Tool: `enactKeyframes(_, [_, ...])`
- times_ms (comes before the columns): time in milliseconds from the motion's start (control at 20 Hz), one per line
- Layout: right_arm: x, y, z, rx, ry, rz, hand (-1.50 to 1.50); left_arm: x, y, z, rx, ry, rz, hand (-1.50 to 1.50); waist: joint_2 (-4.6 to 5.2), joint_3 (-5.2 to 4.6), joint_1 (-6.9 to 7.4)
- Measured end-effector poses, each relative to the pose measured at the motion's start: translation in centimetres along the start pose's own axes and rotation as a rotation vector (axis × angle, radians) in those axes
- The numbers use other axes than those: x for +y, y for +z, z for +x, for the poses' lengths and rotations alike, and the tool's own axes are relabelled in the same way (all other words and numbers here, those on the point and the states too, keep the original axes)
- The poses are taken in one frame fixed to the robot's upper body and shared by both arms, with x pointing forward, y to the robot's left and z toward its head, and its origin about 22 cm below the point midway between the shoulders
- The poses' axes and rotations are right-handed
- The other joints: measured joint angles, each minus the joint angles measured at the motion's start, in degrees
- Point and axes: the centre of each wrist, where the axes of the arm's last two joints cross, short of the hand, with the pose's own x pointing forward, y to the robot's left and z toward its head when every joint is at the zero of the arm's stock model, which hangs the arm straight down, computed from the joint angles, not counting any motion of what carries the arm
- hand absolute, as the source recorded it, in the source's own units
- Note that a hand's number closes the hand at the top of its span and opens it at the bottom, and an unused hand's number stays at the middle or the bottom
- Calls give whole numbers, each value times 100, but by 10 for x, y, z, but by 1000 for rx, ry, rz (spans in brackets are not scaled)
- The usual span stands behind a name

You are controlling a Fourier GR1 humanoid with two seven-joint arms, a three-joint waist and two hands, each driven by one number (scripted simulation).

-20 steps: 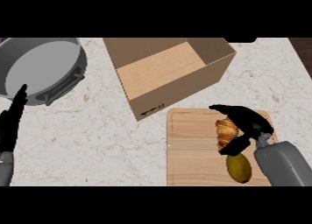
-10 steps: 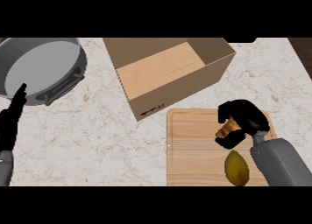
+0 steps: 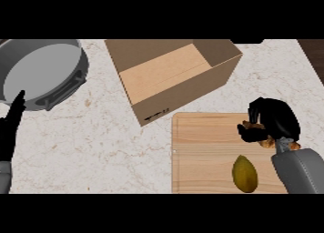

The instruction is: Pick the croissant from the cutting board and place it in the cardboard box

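right hand [image 3: 275, 119] curled round the croissant [image 3: 264, 143] over the cutting board's [image 3: 205, 154] right side | yellowish fruit [image 3: 246, 174] lying on the board | cardboard box [image 3: 171, 73] open, just behind it | left hand [image 3: 7, 134] open at the left edge, below a grey pan [image 3: 37, 75]

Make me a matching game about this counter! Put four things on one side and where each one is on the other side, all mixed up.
Things:
1. croissant
2. cardboard box
3. grey pan
4. yellow fruit

Places:
A. lying on the cutting board
B. at the counter's far left corner
C. inside the curled right hand
D. standing open just beyond the cutting board

Pairs: 1-C, 2-D, 3-B, 4-A
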Motion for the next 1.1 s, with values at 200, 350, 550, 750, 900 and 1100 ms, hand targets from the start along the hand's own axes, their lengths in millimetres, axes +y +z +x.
enactKeyframes(200, [-27, 11, 11, 59, 18, -123, 150, -3, 3, 1, -3, -4, 2, 0, -1, 1, 3])
enactKeyframes(350, [-50, 20, 19, 35, 12, -249, 150, -2, 3, 2, -6, -4, 4, 0, -3, 1, 0])
enactKeyframes(550, [-86, 30, 40, -61, 11, -370, 150, -3, -1, 1, -6, -1, -5, 0, 4, 1, 12])
enactKeyframes(750, [-107, 30, 69, -142, -28, -406, 150, -4, -2, 7, -13, 7, -16, 0, 10, 2, 58])
enactKeyframes(900, [-116, 25, 91, -186, -84, -399, 150, -2, -1, 13, -14, 6, -18, 0, 15, 3, 81])
enactKeyframes(1100, [-132, 7, 124, -217, -185, -388, 150, -2, -4, 8, -15, 7, -22, 0, 31, 1, 113])
